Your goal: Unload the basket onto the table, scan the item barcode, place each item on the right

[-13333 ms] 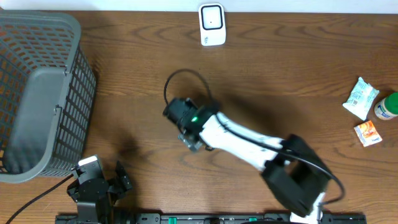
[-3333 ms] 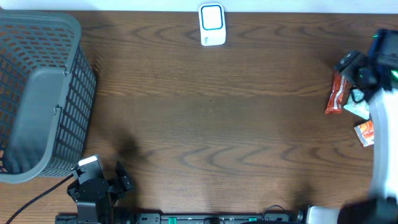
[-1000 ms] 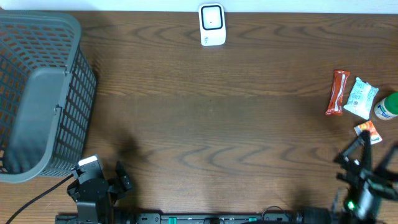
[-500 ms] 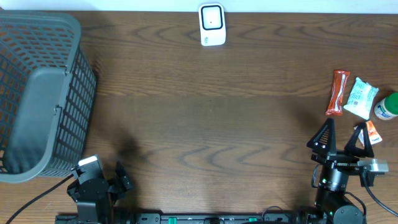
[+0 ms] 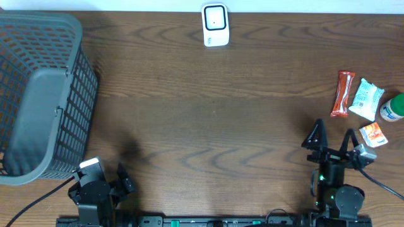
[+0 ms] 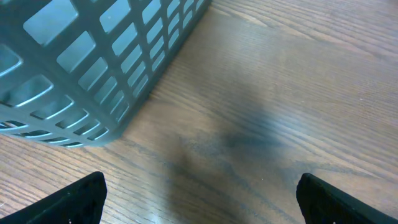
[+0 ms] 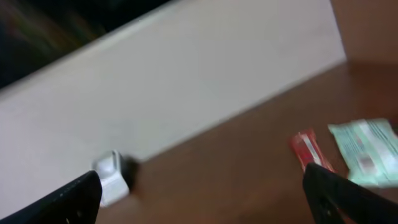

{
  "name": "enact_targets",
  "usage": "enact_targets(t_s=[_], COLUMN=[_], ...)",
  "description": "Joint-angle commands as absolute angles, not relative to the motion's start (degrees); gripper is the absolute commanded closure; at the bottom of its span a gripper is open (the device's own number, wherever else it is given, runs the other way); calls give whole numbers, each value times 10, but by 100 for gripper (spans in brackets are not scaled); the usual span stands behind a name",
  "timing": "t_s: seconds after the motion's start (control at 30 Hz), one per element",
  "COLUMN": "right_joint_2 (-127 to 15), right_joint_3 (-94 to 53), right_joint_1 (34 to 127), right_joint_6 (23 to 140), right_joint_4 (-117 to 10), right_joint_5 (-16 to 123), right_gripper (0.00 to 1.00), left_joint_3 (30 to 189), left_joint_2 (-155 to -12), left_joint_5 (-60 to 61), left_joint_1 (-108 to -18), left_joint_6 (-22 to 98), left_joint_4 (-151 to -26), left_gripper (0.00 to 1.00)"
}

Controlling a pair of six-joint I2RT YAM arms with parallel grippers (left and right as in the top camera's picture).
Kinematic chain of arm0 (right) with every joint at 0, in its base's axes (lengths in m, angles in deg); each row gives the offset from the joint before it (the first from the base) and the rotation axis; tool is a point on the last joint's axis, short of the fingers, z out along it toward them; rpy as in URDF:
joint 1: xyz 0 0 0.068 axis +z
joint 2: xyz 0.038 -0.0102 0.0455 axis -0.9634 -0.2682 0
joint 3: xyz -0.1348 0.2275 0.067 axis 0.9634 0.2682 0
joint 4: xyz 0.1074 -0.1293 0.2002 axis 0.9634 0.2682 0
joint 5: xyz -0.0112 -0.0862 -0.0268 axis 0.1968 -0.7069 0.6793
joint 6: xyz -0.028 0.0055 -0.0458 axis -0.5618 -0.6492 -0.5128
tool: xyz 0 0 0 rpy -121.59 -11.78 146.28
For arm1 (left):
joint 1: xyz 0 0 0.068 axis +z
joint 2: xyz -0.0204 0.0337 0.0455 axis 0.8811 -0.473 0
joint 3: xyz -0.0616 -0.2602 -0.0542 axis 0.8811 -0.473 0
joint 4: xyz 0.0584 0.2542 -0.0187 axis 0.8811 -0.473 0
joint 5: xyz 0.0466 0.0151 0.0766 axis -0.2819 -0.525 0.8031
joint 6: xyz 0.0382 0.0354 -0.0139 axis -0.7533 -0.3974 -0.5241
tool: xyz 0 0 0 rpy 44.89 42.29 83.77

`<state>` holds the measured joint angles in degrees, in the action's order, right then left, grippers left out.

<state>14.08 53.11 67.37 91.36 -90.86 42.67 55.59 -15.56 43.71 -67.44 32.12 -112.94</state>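
Observation:
The white barcode scanner (image 5: 214, 25) stands at the table's far edge, blurred in the right wrist view as scanner (image 7: 112, 177). A red snack bar (image 5: 343, 93) lies at the right next to a white-green packet (image 5: 366, 99); the right wrist view shows the bar (image 7: 308, 149) and packet (image 7: 367, 149) too. My right gripper (image 5: 332, 140) sits near the front edge, short of these items, open and empty (image 7: 205, 202). My left gripper (image 5: 123, 178) rests at the front left, open over bare wood (image 6: 202, 205).
A grey mesh basket (image 5: 38, 94) fills the left end of the table, its corner close ahead of the left gripper (image 6: 93, 62). A green-capped bottle (image 5: 392, 108) and an orange packet (image 5: 372, 134) lie at the right edge beside the other items.
The right arm has drawn back from the items to the front edge and shifted left, gripper empty. The red bar stays beside the packets. The left arm has not moved.

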Motion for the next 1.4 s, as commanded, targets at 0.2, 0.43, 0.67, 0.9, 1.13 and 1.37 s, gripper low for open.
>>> enact_targets(t_s=[0.2,0.43,0.67,0.9,1.13,1.37], right_joint_2=[144,144,144,144,144,144], right_joint_3=[532,532,532,532,532,532], right_joint_1=[678,678,678,681,704,704], right_joint_6=[809,805,805,806,678,720], right_joint_4=[-841,-821,-821,-821,-819,-818], right_joint_5=[413,413,413,417,479,479], right_gripper=[1,1,1,1,1,1], left_joint_3=[556,556,556,556,556,556], left_joint_2=[-155,-155,-155,-155,-155,-155], left_joint_5=[440,440,440,440,440,440], left_joint_1=[-672,-672,-672,-672,-672,-672], left_joint_6=[326,326,326,326,326,326], left_joint_4=[-1130,-1130,-1130,-1130,-1130,-1130], left_gripper=[2,2,2,2,2,2])
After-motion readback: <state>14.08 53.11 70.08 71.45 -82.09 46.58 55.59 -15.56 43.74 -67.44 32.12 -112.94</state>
